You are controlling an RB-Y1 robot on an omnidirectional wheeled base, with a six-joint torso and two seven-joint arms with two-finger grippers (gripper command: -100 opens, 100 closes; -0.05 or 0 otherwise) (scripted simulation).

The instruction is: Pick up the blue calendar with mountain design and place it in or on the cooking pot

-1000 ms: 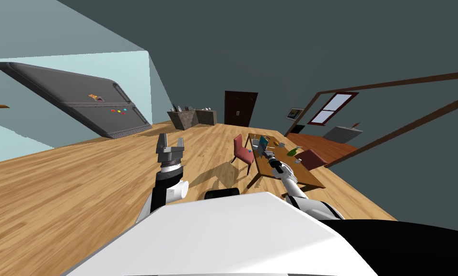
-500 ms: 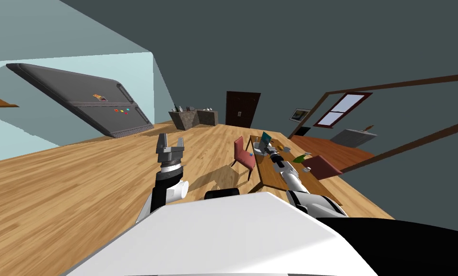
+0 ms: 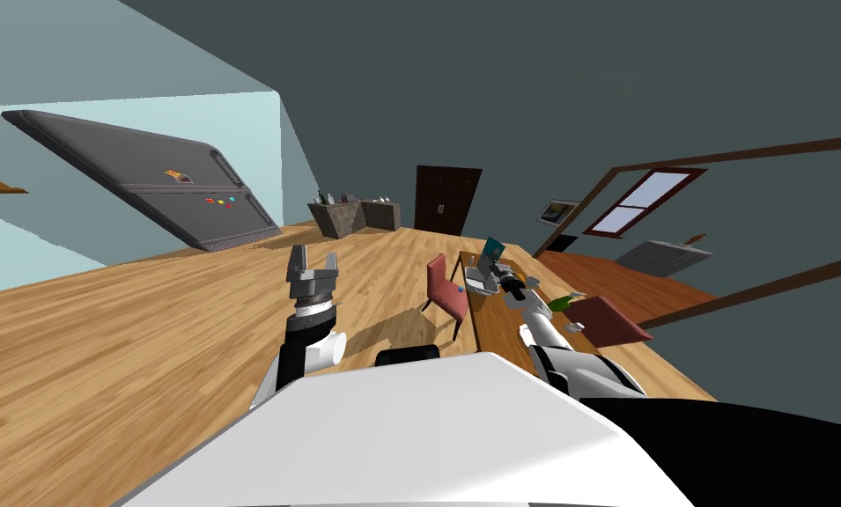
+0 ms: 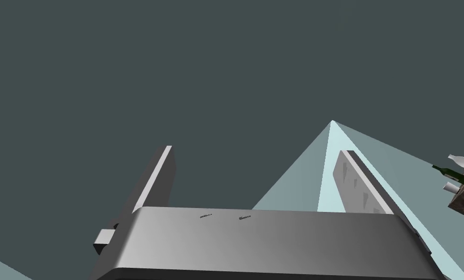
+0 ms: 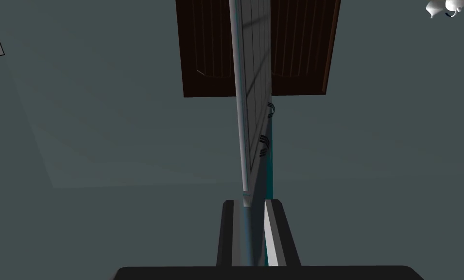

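Since the right claw [image 5: 249, 204] is pinched tight on one edge of the calendar [image 5: 252, 121], the pick looks done, and the carry to the pot [image 3: 478, 277] is the step in hand. The calendar stands upright in the air over the table [image 3: 496, 321], just above and beside the pot. Next, I judge, the arm must centre it over the pot's mouth, lower it and let go. The right arm reaches forward over the table. The left claw [image 3: 312, 262] stands wide, raised over the floor.

Red chair [image 3: 446, 295] beside wooden table [image 3: 493, 321]; dark door [image 3: 447, 200] beyond
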